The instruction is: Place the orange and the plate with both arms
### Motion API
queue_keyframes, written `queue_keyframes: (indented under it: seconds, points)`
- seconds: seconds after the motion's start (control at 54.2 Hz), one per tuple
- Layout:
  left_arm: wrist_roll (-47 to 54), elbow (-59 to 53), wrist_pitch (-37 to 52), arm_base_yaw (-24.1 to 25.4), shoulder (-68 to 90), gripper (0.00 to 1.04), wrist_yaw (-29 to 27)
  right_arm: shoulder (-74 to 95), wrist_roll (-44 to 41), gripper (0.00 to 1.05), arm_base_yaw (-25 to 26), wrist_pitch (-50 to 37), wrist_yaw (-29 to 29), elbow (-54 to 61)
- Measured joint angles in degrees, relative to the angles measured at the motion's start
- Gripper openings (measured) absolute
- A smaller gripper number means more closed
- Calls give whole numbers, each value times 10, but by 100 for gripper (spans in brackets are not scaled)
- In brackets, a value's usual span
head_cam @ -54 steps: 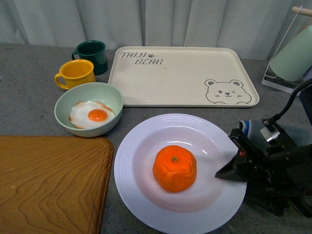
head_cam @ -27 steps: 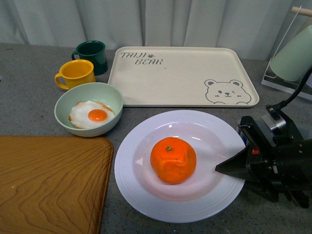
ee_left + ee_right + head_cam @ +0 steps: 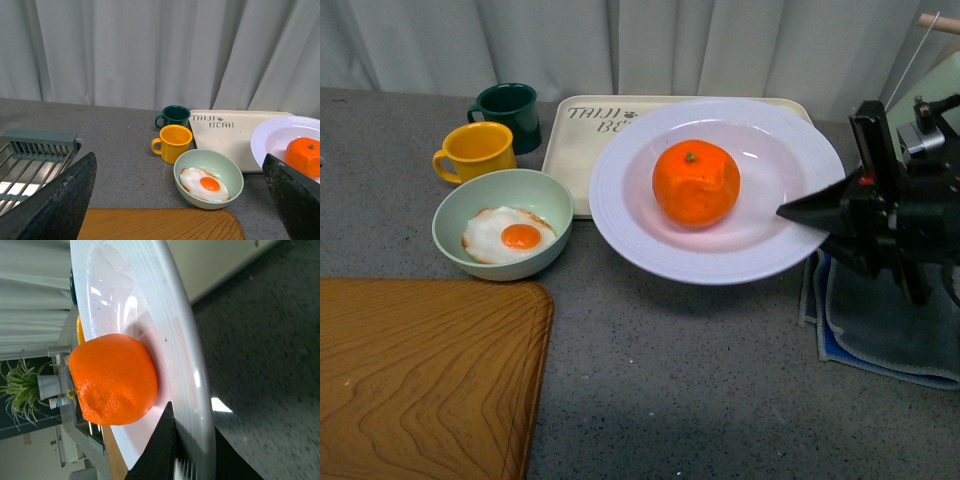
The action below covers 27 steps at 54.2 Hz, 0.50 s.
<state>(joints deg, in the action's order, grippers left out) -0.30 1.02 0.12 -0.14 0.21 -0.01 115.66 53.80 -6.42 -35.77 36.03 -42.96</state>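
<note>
Right fingers (image 3: 812, 209) pinched plate (image 3: 610, 190) rim; plate held above tray (image 3: 570, 165), off counter (image 3: 670, 380), orange (image 3: 696, 182) in its well. Left fingers (image 3: 55, 200) spread, empty. Judged need: level plate, slow lowering, else orange might roll.

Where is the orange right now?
In the front view the orange sits in the middle of the white plate, which the right end effector holds aloft by its rim, covering most of the beige tray.

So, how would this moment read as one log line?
right gripper: shut on plate rim | plate: held over tray | orange: on plate | left gripper: open, empty
</note>
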Motion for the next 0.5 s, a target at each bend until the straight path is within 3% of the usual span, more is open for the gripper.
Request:
queue_keyframes:
  seconds: [0.498]
  points:
    - [0,0,0,0,0,98,0,212,46,4,-23,155,-32,-339]
